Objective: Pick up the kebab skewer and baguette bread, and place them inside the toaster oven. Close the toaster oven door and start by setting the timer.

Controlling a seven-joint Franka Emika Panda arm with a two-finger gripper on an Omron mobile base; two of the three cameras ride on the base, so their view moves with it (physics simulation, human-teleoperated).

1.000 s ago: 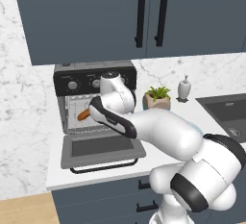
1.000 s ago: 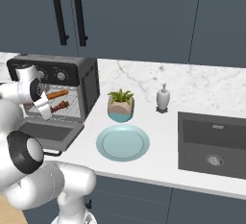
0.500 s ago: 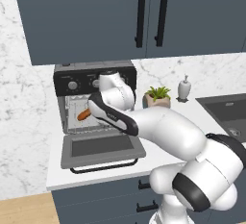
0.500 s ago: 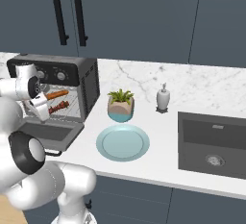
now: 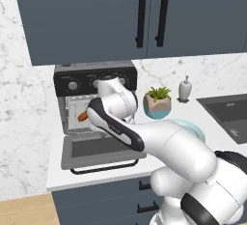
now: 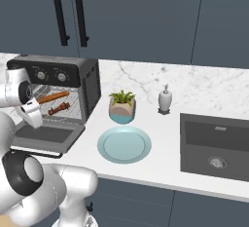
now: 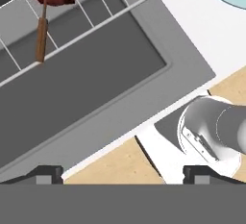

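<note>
While the baguette bread and kebab skewer lie on the rack inside the toaster oven, the empty gripper, jaws spread wide, hangs above the lowered toaster oven door, whose long handle edge faces the robot.

Baguette bread behind kebab skewer in toaster oven.

The robot's arm hides most of the baguette bread; the kebab skewer runs past the hand view's top edge.
</note>
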